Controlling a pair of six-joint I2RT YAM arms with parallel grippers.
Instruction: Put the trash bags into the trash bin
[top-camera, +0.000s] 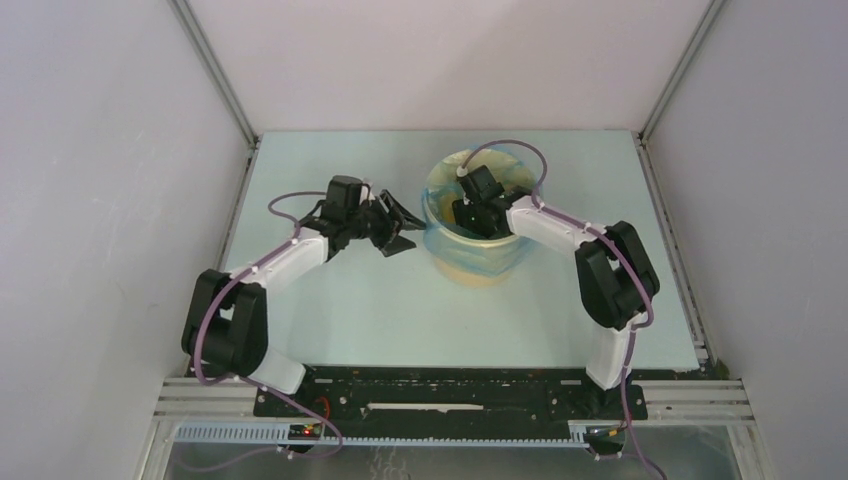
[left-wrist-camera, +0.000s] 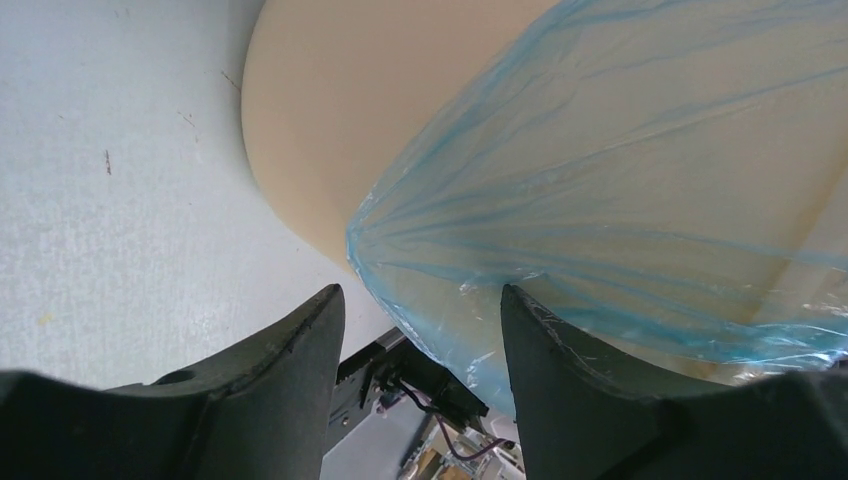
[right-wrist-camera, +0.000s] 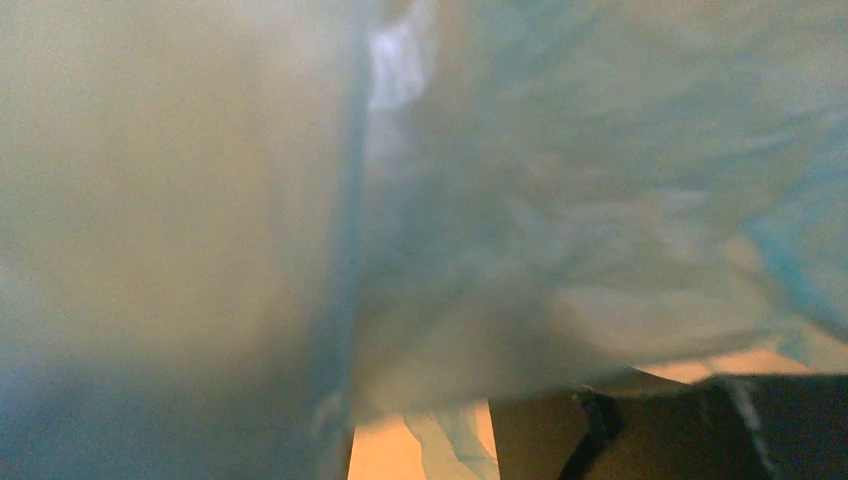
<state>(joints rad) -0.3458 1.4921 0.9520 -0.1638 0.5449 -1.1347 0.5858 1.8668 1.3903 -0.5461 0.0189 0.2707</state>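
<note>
The trash bin (top-camera: 470, 262), a pale yellow tub, stands at the back middle of the table. The trash bag (top-camera: 437, 240), thin light-blue film, lies over its rim and down its left side. My left gripper (top-camera: 405, 232) hangs just left of the bin, open, with nothing between its fingers. In the left wrist view the bag (left-wrist-camera: 620, 180) drapes down the bin's wall (left-wrist-camera: 330, 100), its lower edge by my right finger (left-wrist-camera: 560, 380). My right gripper (top-camera: 480, 215) reaches down inside the bin. There blurred film (right-wrist-camera: 500, 200) covers most of the right wrist view. One finger (right-wrist-camera: 640, 430) shows; the tips are hidden.
The pale green table (top-camera: 330, 310) is walled in by white panels with metal rails on the left (top-camera: 240, 190) and right (top-camera: 665, 220). A black mounting bar (top-camera: 450, 392) holds both arm bases at the near edge.
</note>
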